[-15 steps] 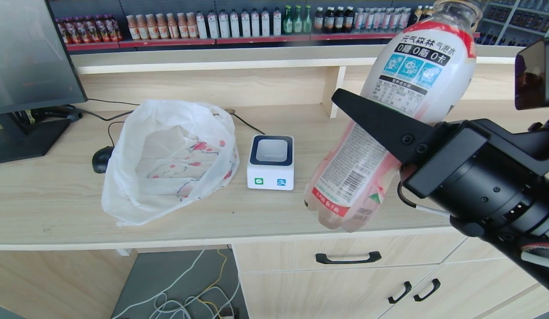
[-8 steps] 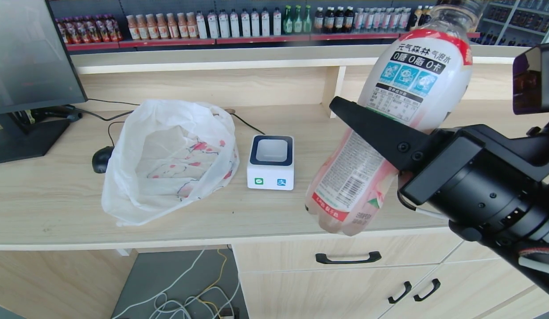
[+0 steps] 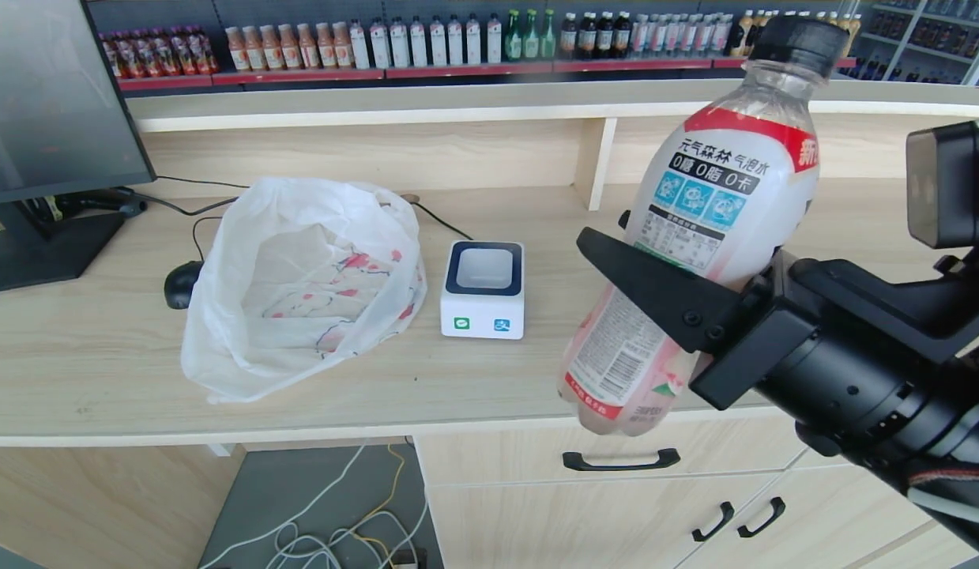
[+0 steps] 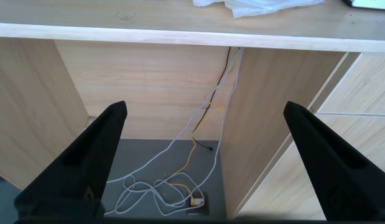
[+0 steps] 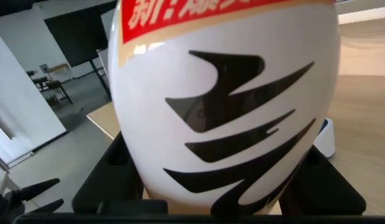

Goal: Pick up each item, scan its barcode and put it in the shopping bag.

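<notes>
My right gripper (image 3: 698, 304) is shut on a pink-and-white drink bottle (image 3: 694, 237) with a black cap, held tilted above the counter's front edge at the right, barcode side facing up toward the head camera. The right wrist view has the bottle's label (image 5: 229, 106) close up between the fingers. The white barcode scanner (image 3: 483, 289) sits on the counter to the bottle's left. Left of the scanner lies the open white shopping bag (image 3: 299, 284) with red patterns printed on it. My left gripper (image 4: 201, 162) hangs open below counter height, in front of the cabinet gap and floor cables.
A monitor (image 3: 54, 118) stands at the counter's far left, with a black mouse (image 3: 181, 284) beside the bag. A raised wooden ledge (image 3: 457, 107) runs behind the counter, with drink shelves beyond. Drawers with black handles (image 3: 620, 460) are under the counter.
The right gripper has lowered the bottle, so the cap has come into the head view. The bag and scanner have not moved.
</notes>
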Motion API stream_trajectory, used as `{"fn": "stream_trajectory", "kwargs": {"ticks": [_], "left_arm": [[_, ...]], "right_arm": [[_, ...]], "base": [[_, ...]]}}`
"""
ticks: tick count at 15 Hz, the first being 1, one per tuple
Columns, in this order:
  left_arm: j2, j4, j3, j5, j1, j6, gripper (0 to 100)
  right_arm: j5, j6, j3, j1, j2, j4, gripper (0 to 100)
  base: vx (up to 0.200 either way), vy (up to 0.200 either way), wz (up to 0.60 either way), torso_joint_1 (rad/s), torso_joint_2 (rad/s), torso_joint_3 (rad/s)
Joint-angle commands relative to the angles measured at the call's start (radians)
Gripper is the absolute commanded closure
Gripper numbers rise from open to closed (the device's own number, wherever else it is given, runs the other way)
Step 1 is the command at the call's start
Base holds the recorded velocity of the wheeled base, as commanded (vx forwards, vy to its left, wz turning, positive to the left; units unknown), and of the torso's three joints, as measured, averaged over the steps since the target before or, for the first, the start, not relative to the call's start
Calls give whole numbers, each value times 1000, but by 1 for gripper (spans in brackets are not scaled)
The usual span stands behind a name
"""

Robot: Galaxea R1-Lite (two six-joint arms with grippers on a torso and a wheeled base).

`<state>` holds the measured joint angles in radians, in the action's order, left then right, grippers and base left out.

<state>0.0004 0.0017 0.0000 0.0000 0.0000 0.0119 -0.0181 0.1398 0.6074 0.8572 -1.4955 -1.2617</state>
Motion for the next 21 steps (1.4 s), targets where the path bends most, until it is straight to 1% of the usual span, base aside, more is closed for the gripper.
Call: {"fn": "stream_trajectory", "kwargs": {"ticks": [1,2,4,5,6,8,9,10,11,18,21], "left_arm": [[0,0,0,0,0,0,0],[0,0,0,0,0,0,0],[0,0,0,0,0,0,0],[0,0,0,0,0,0,0],[0,0,0,0,0,0,0],[1,0,0,0,0,0,0],[0,0,0,0,0,0,0],[0,0,0,0,0,0,0],[1,0,0,0,0,0,0],[0,0,0,0,0,-3,0],[0,0,0,0,0,-4,0]], "right_arm": [[4,-97,-12,0,-17,-1,100],[33,-141,-21,0,-23,-1,100],[182,-220,-17,-3,-37,-2,100],[224,-250,-14,-3,-46,-5,100],[241,-267,-17,-3,-46,-5,100],[348,-322,-6,-4,-46,-5,100],[383,-327,-2,-4,-49,-7,100],[460,-341,5,-4,-52,-13,100],[492,-356,3,-4,-52,-21,100],[497,-358,-5,-15,-54,-48,100],[497,-359,54,-21,-69,-48,100]], "base": [[0,0,0,0,0,0],[0,0,0,0,0,0],[0,0,0,0,0,0],[0,0,0,0,0,0],[0,0,0,0,0,0],[0,0,0,0,0,0],[0,0,0,0,0,0],[0,0,0,0,0,0],[0,0,0,0,0,0],[0,0,0,0,0,0],[0,200,0,4,9,2]]}}
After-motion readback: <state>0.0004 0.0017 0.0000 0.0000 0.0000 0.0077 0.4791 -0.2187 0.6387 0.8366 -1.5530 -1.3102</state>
